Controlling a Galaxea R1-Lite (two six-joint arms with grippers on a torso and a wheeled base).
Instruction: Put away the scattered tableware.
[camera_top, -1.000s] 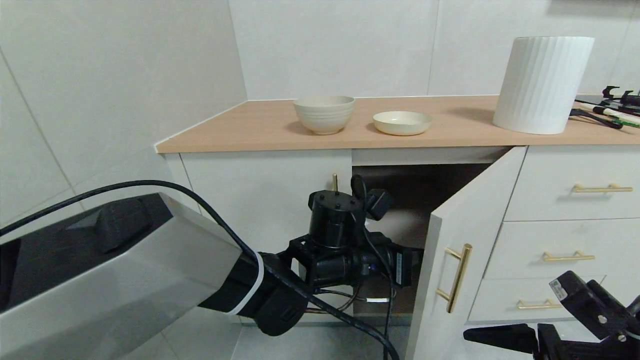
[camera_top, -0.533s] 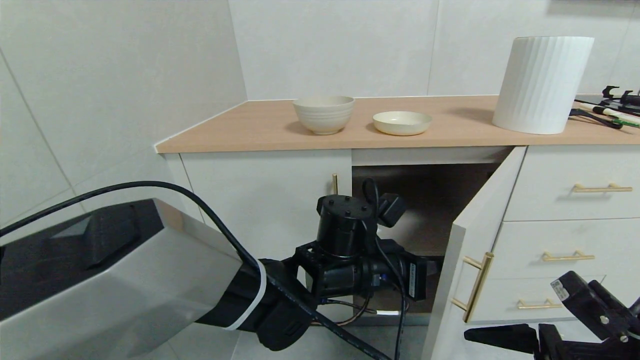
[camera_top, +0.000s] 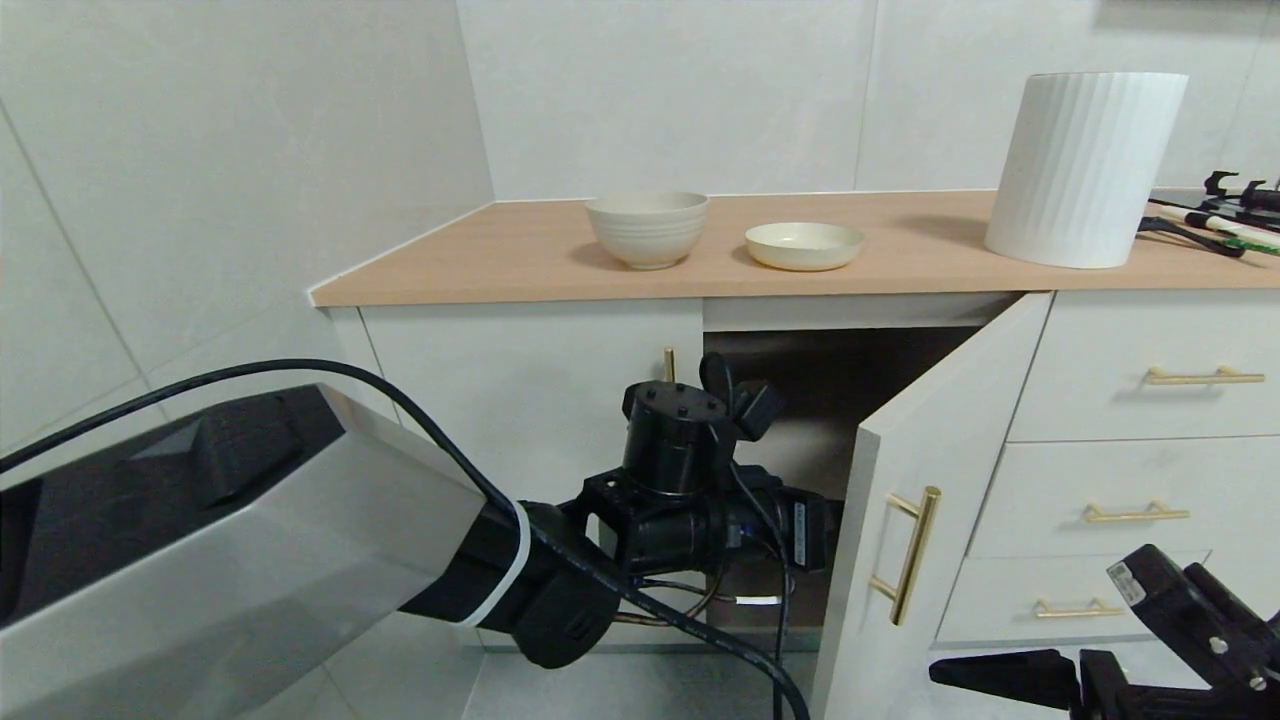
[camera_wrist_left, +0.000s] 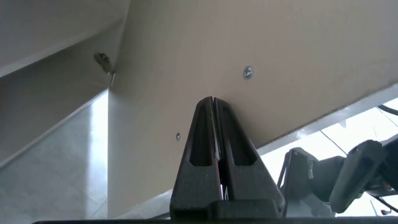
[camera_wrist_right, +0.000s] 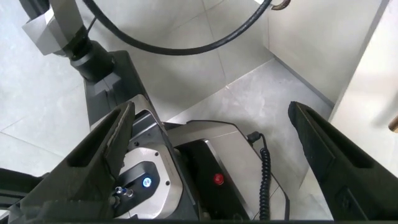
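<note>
While the left tool (camera_wrist_left: 212, 102) sits low in the open cabinet (camera_top: 830, 370), its fingers are pressed together on nothing, tips close to the inner face of the door (camera_top: 930, 450); whether they touch it I cannot tell. The right tool (camera_wrist_right: 211, 112) hangs low before the drawers (camera_top: 1130, 440), spread wide and empty. Bowl (camera_top: 648, 228) and dish (camera_top: 804, 245) stand near each other, not touching, on the worktop (camera_top: 500, 260) above the cabinet.

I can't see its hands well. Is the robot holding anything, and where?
Nothing. The left gripper is shut and empty, the right gripper open and empty.
</note>
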